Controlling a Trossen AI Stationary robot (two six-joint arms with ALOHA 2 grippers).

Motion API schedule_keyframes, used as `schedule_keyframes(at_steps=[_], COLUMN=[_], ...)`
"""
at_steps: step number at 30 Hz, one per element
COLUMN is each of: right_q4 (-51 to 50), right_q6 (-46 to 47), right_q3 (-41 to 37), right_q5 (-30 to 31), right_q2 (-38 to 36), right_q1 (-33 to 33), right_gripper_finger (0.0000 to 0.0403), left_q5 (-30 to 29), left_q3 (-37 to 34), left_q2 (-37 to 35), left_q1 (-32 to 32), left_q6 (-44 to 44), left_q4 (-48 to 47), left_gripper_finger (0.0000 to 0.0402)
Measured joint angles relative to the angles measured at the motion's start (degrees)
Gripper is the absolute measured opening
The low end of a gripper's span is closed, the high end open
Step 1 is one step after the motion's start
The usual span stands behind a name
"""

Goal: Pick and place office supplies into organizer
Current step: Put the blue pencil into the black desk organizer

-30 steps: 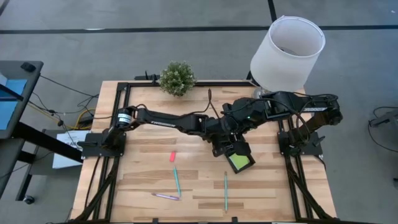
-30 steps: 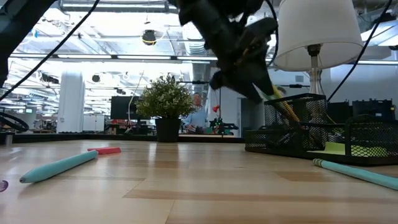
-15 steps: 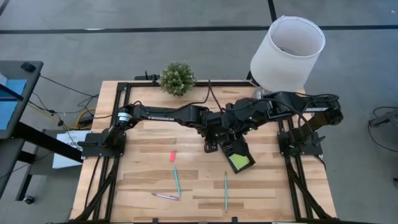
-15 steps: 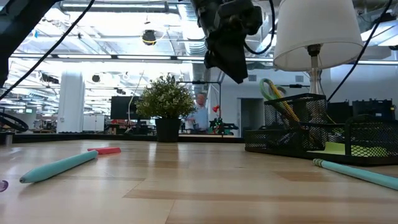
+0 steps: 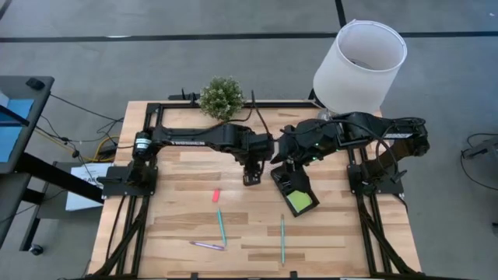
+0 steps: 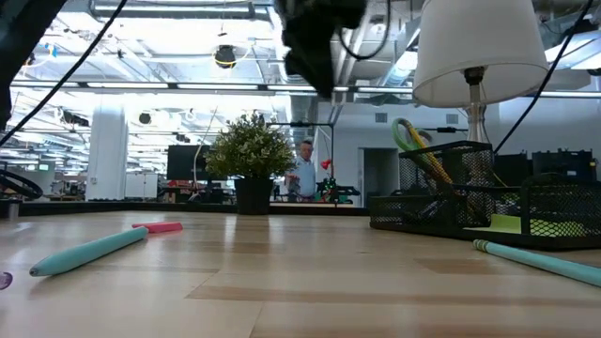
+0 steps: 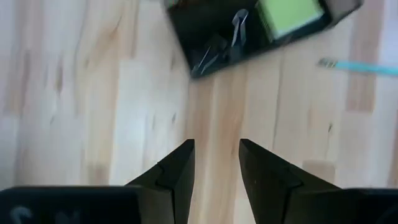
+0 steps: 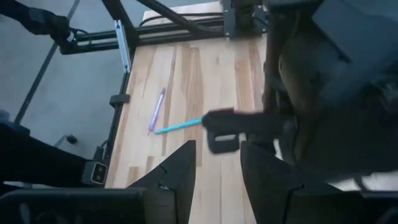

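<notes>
Table (image 5: 179, 210) — pale wood planks, matt; organizer (image 6: 460, 202) — black wire mesh.

Even, bright overhead light falls on the table (image 5: 187, 210), with only soft, faint shadows under the arms. In the low view, ceiling lights glare white in the room behind, at 12 o'clock, and the near tabletop is out of focus. The left wrist view is smeared with blur; the organizer (image 7: 205, 37) looks streaked.
</notes>
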Motion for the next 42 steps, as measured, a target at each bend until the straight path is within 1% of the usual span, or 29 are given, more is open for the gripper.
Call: schedule_keyframes(at_steps=[2,5,10,15,22,26,28,29,32,35,39,42], right_q4=[-0.58,-1.37,-1.73,-1.95,-1.56,-0.99,0.91,2.23,8.15,12.61,13.04,12.91], right_q6=[1.06,4.48,13.42,17.37,17.43,17.27,15.48,16.27,23.87,25.0,25.08,24.11], right_q3=[0.96,1.05,1.05,0.97,0.98,0.98,0.27,-0.43,-3.09,-6.47,-10.05,-11.42], right_q5=[-0.62,-0.82,-1.01,-1.02,-0.95,-0.43,0.74,0.68,-2.0,-3.63,-4.1,-4.16], right_q2=[0.0,-0.08,0.35,0.58,0.57,0.59,0.57,0.57,0.59,0.53,0.63,0.61], right_q1=[0.54,1.27,2.09,2.61,2.46,2.44,2.31,2.17,2.63,4.51,7.33,8.56], right_gripper_finger=[0.0118,0.0118,0.0118,0.0118,0.0118,0.0118,0.0118,0.0118,0.0118,0.0119,0.0118,0.0118], left_q5=[-1.05,-1.25,-2.03,-8.97,-17.66,-21.98,-22.31,-22.34,-22.32,-22.35,-22.39,-22.47], left_q3=[-0.03,-0.13,-0.01,-0.07,-0.07,-0.04,-0.04,-0.04,-0.06,-0.07,-0.07,-0.11], left_q2=[-0.95,-3.69,-9.95,-17.26,-27.18,-31.53,-33.24,-34.01,-35.73,-36.7,-37.13,-37.07], left_q1=[0.0,0.02,0.12,0.26,0.24,0.26,0.24,0.24,0.24,0.24,0.24,0.24], left_q6=[-0.7,-0.87,-0.29,-0.26,-1.68,-2.16,-2.95,-3.35,-4.1,-5.79,-7.78,-8.15], left_q4=[-2.99,-3.98,-4.88,-6.56,-6.86,-6.64,-6.75,-7.1,-9.81,-13.11,-17.46,-19.04], left_gripper_finger=[0.0116,0.0116,0.0116,0.0116,0.0116,0.0116,0.0116,0.0116,0.0116,0.0116,0.0116,0.0116])
